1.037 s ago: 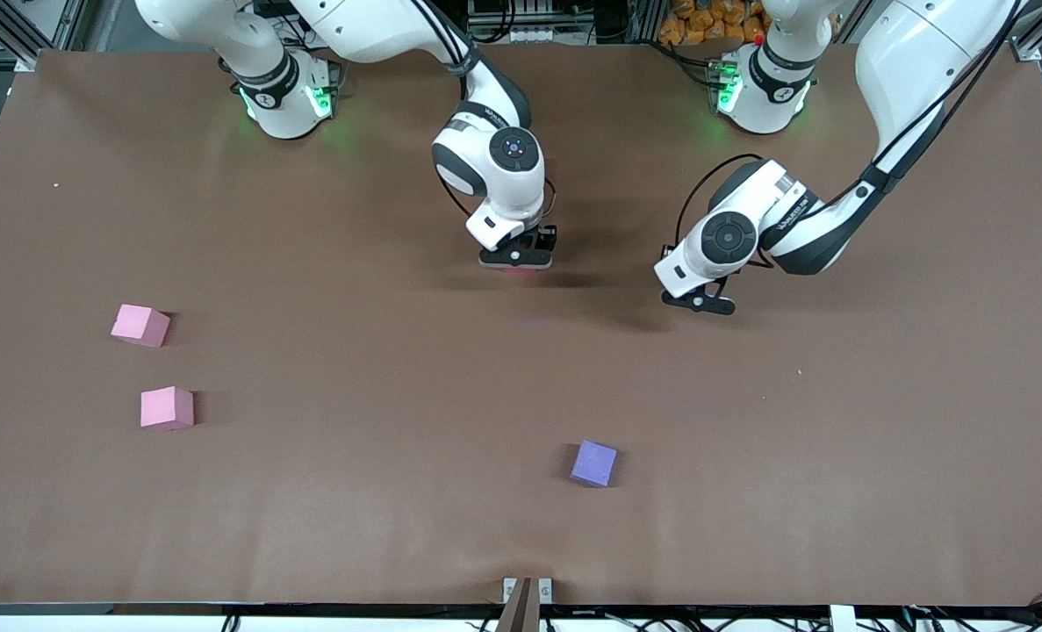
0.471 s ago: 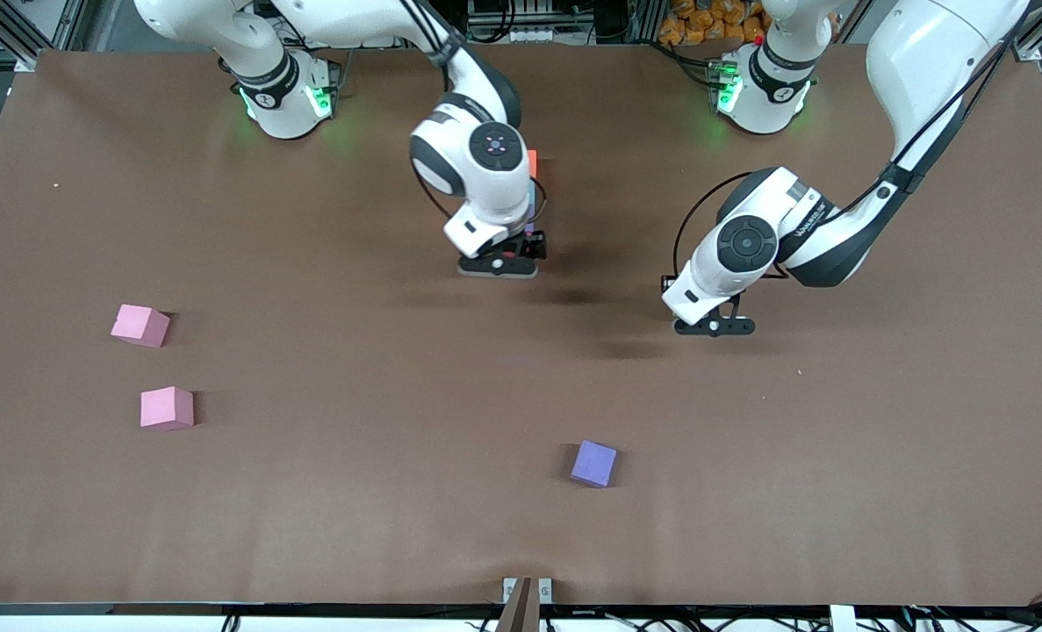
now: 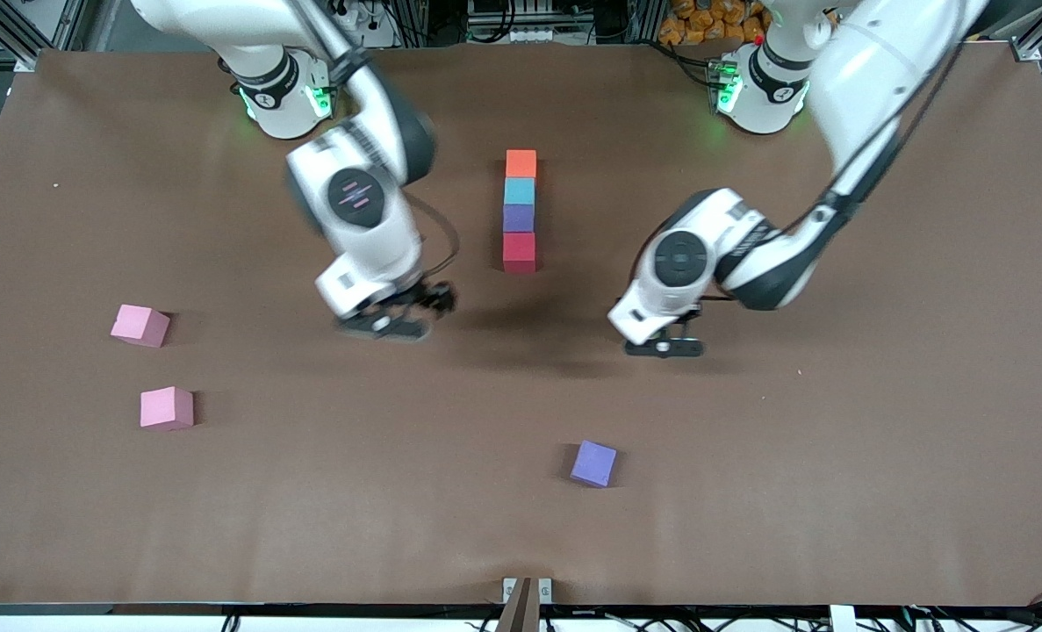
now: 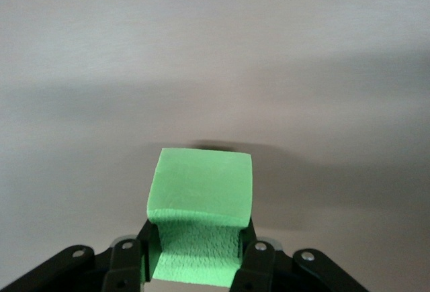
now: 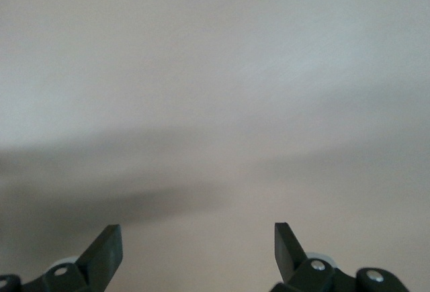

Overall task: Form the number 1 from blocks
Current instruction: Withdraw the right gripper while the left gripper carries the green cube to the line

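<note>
Four blocks lie in a straight touching column at mid-table: orange [image 3: 521,163], light blue [image 3: 520,190], purple [image 3: 518,217], and red [image 3: 519,252] at the end nearest the front camera. My left gripper [image 3: 664,347] [image 4: 199,246] is shut on the green block [image 4: 200,201]. It hangs over bare table beside the column's red end, toward the left arm's end. The hand hides the green block in the front view. My right gripper [image 3: 389,325] [image 5: 195,241] is open and empty over bare table, toward the right arm's end.
A lighter purple cube [image 3: 593,463] lies alone, nearer the front camera than the column. Two pink cubes [image 3: 140,325] [image 3: 167,408] sit toward the right arm's end of the brown table [image 3: 837,456].
My right gripper opened, left the red block and swung away toward the right arm's end, uncovering the column. My left gripper, holding the green block, drifted toward the column's red end.
</note>
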`<state>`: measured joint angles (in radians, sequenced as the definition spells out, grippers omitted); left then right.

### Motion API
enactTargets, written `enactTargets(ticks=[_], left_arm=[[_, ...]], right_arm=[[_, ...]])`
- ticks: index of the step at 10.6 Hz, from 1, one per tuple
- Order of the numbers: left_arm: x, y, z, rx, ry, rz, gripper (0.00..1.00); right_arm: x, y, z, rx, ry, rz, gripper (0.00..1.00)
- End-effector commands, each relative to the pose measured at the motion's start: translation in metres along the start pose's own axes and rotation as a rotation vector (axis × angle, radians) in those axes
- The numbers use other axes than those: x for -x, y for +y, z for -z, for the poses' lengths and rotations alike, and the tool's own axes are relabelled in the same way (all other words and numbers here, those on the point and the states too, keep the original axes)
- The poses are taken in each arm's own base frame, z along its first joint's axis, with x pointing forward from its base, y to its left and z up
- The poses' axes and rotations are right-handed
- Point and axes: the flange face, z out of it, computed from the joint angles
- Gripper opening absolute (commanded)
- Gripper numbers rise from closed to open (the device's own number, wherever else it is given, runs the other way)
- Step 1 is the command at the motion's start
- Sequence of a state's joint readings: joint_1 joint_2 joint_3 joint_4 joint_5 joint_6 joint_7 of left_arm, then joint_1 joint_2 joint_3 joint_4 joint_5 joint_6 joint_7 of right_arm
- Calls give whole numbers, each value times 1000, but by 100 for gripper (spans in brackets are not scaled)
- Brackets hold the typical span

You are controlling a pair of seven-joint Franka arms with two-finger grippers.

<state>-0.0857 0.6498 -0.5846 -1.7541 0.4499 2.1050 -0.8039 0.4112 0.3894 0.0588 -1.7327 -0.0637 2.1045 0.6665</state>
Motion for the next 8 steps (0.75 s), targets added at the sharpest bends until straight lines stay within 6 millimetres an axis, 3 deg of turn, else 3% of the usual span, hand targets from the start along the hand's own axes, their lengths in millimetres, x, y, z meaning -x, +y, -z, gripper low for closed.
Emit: enactTargets(ticks=[1, 2, 4, 6, 8], left_arm=[[-7, 53, -1, -14, -10, 16, 0], [-5, 71, 0, -4, -11, 34, 0], [-8, 82, 16, 62, -40, 78, 0], [-1, 96, 15, 109, -84, 75, 0], [7, 117, 22, 155, -107, 71, 0]], right_arm=[[-56, 87, -1, -6, -11, -42, 100], [-74, 124, -9, -1, -22, -38, 100], [-98, 184, -14, 2, -26, -51, 100], [-116, 232, 2, -5, -9, -38, 100], [-134, 267, 41, -8, 20, -34, 100]])
